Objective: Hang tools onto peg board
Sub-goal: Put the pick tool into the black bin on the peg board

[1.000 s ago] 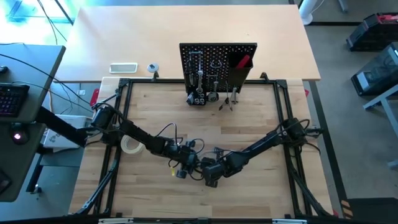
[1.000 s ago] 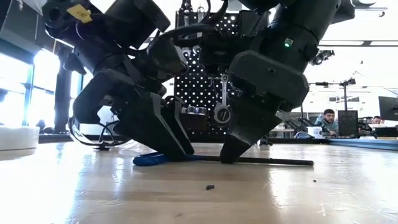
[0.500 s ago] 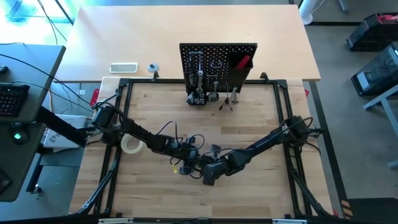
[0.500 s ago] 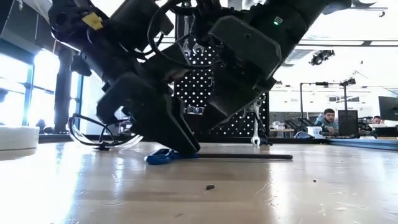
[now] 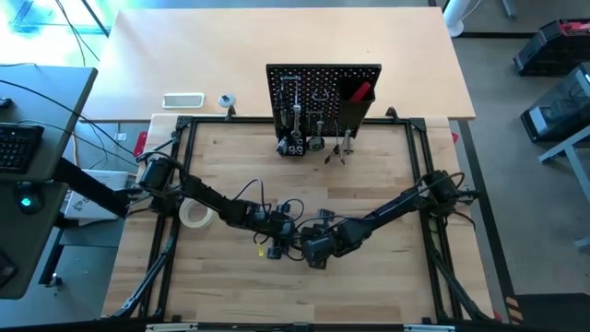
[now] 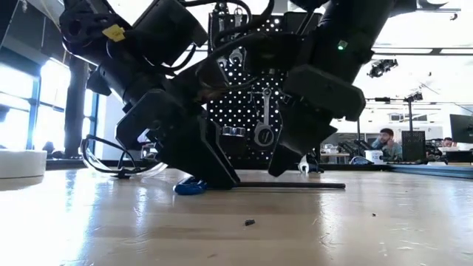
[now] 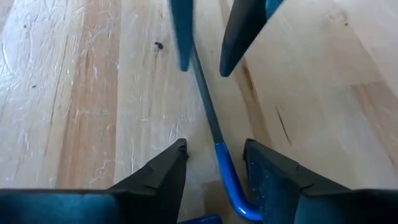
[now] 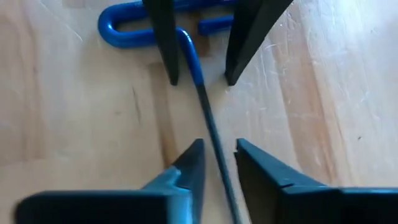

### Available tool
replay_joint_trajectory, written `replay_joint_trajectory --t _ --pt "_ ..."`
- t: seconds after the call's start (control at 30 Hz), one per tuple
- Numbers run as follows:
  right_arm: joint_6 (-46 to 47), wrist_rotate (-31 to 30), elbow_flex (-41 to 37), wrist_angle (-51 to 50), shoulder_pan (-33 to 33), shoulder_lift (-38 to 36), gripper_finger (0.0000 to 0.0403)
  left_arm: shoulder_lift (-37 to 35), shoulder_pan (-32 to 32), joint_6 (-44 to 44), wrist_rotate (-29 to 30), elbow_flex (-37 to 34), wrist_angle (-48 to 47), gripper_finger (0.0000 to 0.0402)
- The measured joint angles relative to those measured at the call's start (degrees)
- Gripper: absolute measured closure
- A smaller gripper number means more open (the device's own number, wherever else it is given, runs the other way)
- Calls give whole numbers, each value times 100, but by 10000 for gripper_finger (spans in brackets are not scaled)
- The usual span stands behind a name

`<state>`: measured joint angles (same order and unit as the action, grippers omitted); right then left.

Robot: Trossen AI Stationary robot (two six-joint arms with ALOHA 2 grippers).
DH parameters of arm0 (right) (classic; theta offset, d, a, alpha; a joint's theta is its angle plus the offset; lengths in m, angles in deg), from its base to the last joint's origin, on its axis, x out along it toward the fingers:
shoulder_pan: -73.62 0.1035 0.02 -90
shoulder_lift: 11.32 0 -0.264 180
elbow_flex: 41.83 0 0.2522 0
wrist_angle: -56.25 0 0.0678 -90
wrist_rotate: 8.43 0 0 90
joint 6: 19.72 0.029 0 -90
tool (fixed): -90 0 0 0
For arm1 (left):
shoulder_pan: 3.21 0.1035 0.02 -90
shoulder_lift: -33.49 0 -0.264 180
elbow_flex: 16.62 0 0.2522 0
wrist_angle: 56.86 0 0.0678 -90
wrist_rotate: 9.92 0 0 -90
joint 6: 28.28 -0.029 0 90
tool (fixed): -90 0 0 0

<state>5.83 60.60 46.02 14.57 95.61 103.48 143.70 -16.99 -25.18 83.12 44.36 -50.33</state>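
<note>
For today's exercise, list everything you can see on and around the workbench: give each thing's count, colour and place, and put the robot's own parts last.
hex key: one, blue handle, dark shaft, flat on the table between both grippers.
tape roll: one, pale, table's left side.
glasses: one pair, clear, on the table behind the left arm.
peg board: one, black, upright at the table's far edge.
wrenches: several, silver, hanging on the board.
bin: one, black, on the board's right, red tool inside.
table: one, light wood.
left gripper: open, straddling the handle.
right gripper: open, straddling the shaft.
</note>
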Motion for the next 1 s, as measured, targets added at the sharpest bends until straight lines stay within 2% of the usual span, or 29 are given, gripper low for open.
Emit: replay_joint_trajectory --t 0.17,0.37,0.57,0.67,0.8,1.0 --pt "-325 173 0 -30 -165 -2 259 2 -7 401 72 0 -58 243" --pt "-593 674 5 -95 -430 27 261 7 -66 523 395 4 -103 243" --pt "-747 1432 42 -9 -627 278 288 9 -66 587 476 2 -135 243" --pt "-760 1412 39 -12 -617 365 320 9 -66 583 482 2 -153 243" --pt "-744 1357 33 -1 -617 374 388 9 -63 581 499 -2 -182 243" --pt "-604 1205 22 -2 -598 355 401 11 -63 581 512 -7 -217 243"
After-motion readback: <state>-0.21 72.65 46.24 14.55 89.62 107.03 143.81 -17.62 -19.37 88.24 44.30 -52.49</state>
